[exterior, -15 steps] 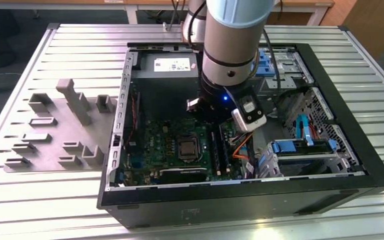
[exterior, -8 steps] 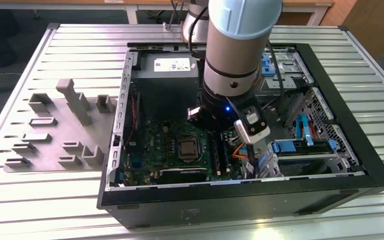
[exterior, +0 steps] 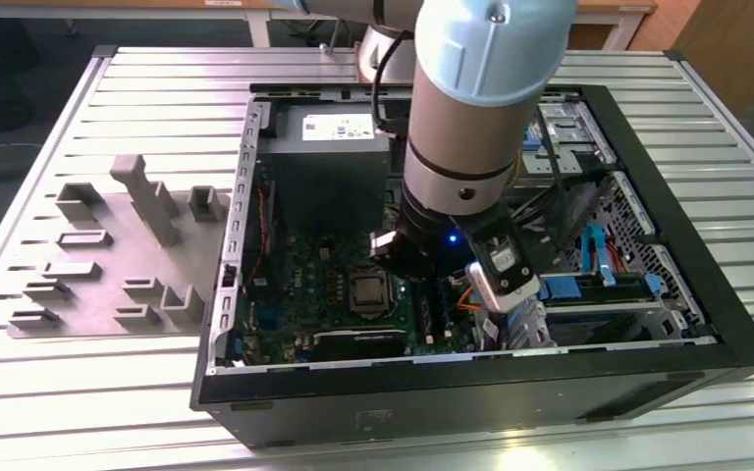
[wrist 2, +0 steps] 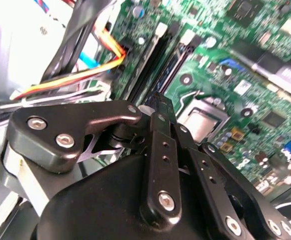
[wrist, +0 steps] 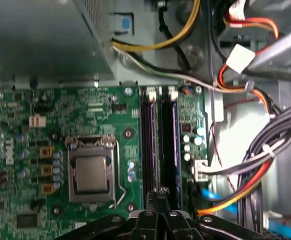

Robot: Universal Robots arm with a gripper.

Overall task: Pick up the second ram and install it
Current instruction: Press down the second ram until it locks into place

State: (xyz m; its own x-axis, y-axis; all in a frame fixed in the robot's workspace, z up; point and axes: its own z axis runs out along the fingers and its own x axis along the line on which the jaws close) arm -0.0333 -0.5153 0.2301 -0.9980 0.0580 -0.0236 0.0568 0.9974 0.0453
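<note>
Where the arm reaches down into the open case — claw: fingers drawn together, tips meeting, nothing seen between them in both wrist views.
Claw position: over the middle of the memory slots, beside the processor socket.
Second ram: thin blue-edged strip standing edge-on in the slot farther from the socket — contact with the claw cannot be told.
Motherboard: green, flat in the case.
Cables: orange, yellow and black, alongside the slots.
Case: lies open on the slatted surface.
</note>
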